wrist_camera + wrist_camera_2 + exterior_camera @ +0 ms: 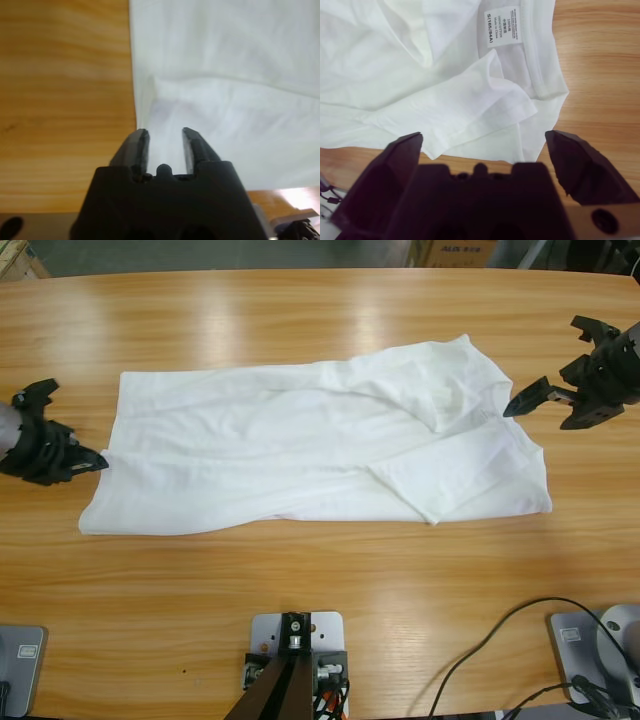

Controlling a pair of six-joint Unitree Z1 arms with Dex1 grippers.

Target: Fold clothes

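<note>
Now the T-shirt point(300, 450) lies spread across the middle of the table point(300, 580), partly folded. Its hem end touches the left gripper point(165, 137), whose narrowly parted jaws straddle the cloth edge. Its collar end lies just before the right gripper point(485, 145), whose jaws gape wide, holding nothing.

White T-shirt point(300, 445) lies rumpled lengthwise on the table, one sleeve folded inward
</note>
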